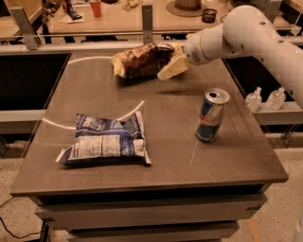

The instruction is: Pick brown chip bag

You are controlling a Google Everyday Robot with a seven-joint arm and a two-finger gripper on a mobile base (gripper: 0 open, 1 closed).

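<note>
A crumpled reddish-brown foil chip bag [142, 59] lies at 12 o'clock on the grey table [165, 156]. The white arm's pale gripper [173, 67] sits at its 3 o'clock end, apparently placed for a grasp; whether it has closed, I cannot tell.

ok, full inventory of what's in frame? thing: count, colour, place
brown chip bag: 1, dark reddish-brown with pale yellow ends, crumpled, far centre of the table
blue-and-white bag: 1, lying flat, near left of the table
can: 1, blue and silver, upright, right side of the table
table: 1, grey-brown, centre of view
red cup: 1, on the counter behind the table
clear bottles: 2, small, on a ledge right of the table
arm: 1, white, reaching in from the upper right
pincer: 1, pale yellow, at the right end of the brown chip bag
</note>
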